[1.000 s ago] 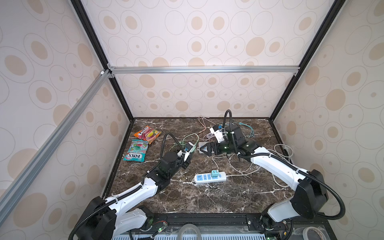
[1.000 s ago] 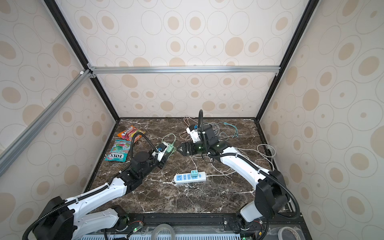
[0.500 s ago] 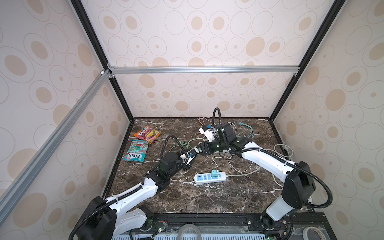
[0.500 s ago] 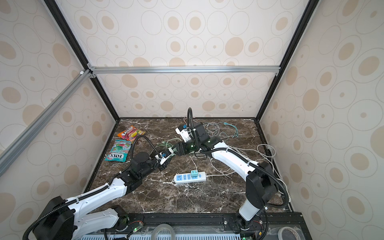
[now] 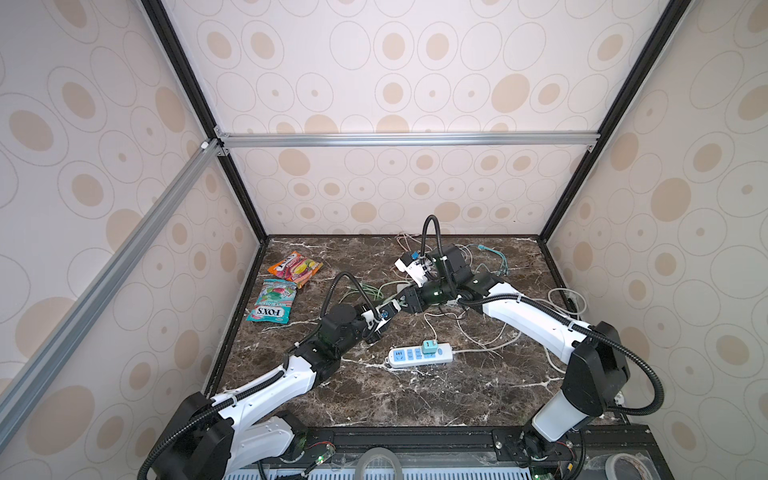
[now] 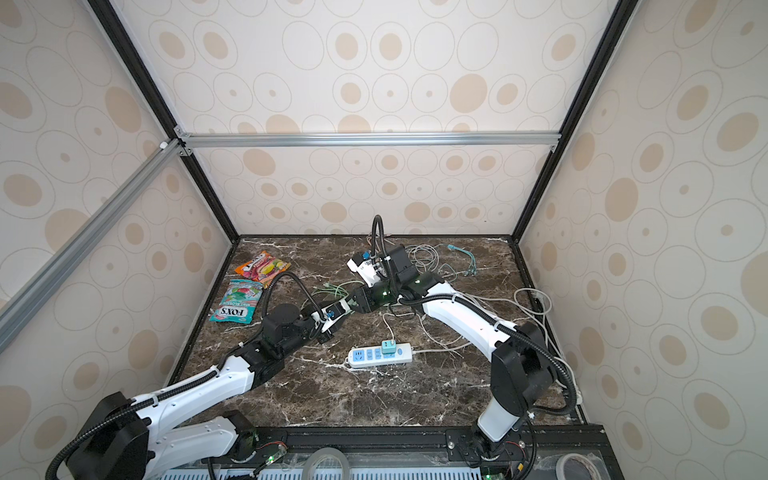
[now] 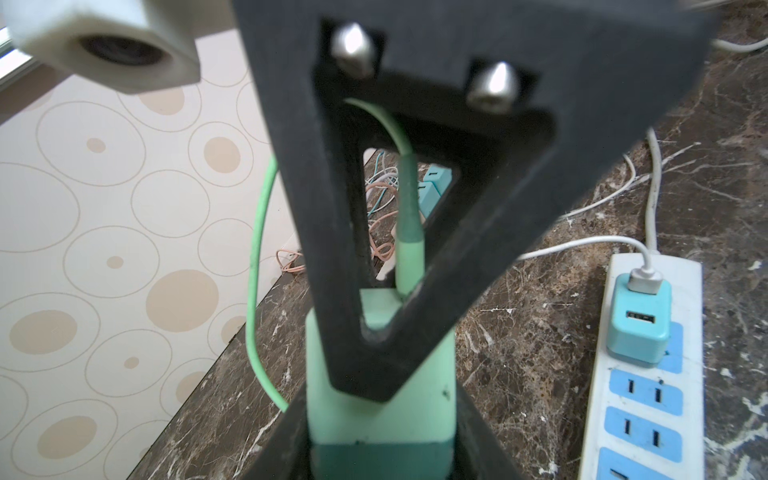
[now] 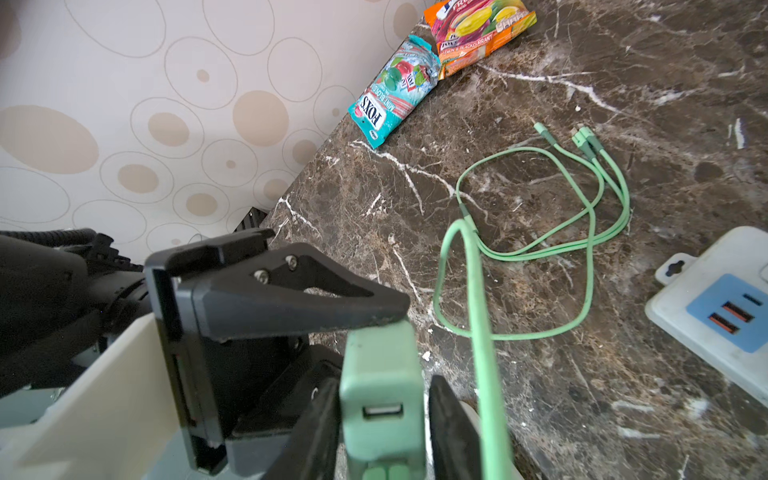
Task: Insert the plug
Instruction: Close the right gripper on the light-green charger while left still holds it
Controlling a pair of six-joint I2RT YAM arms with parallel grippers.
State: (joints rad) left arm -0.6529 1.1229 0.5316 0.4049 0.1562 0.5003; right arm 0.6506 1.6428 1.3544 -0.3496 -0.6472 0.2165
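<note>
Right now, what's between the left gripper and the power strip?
Tabletop with some white cable on it, from left gripper to power strip; the left wrist view shows it.

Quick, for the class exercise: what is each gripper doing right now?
Left gripper: closed on the green charger.
Right gripper: fingers straddle the same charger; grip cannot be told.

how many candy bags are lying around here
2: teal Fox's mint bag on the far left; orange fruit bag just behind it, touching it. None looks hidden.

top views: high, looking down, whole table | wrist views: close, sharing power strip
</note>
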